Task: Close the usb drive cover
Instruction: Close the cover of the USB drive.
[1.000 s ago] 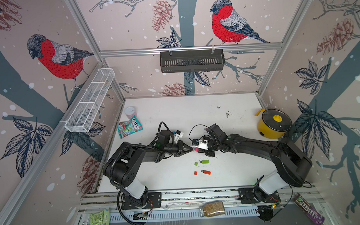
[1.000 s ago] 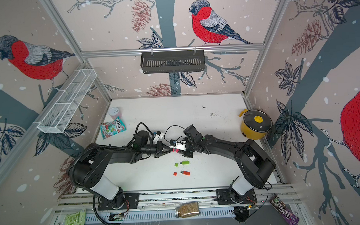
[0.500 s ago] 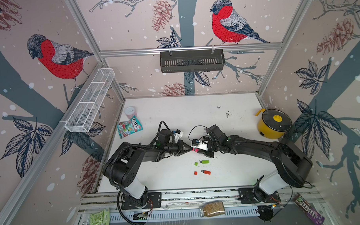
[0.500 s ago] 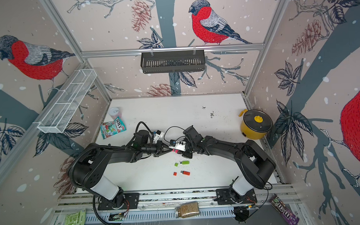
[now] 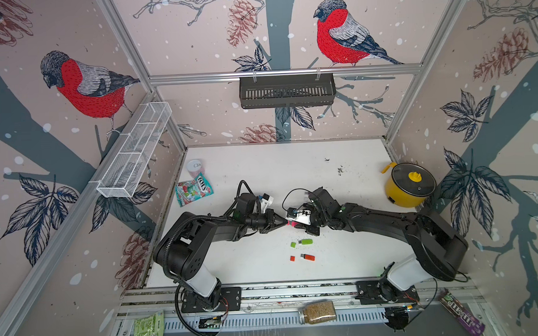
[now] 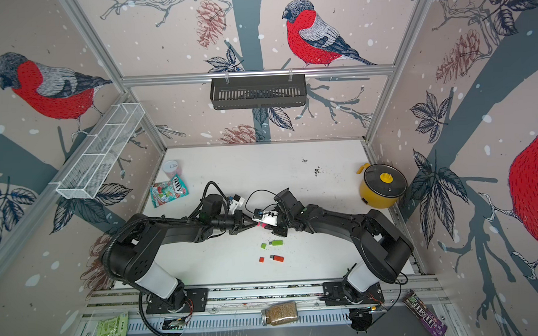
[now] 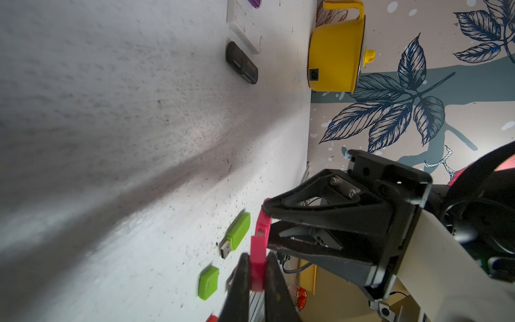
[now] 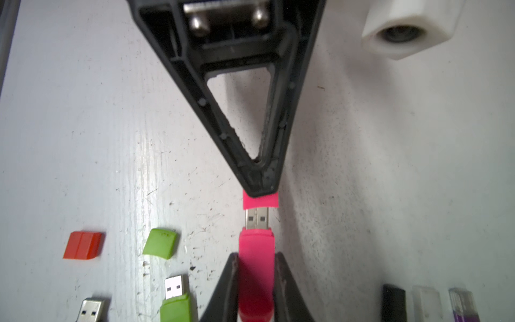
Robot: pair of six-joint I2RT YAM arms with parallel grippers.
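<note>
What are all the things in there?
usb drive: 1, pink, in right gripper
cap: 1, pink, in left gripper
loose usb drives: 4, green, red, black, purple, on table
loose caps: 2, green, red, on table
pot: 1, yellow, table's right edge
sweets bag: 1, colourful, table's left edge
can: 1, pink, beyond the bag
baskets: 2, black, white, on walls
jar: 1, clear, front rail
packets: 2, green, purple, front corners
grippers: 2, black, shut

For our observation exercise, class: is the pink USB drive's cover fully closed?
Not closed. Bare metal plug shows between the pink cover, in the left claw, and the pink drive, in the right claw.
</note>
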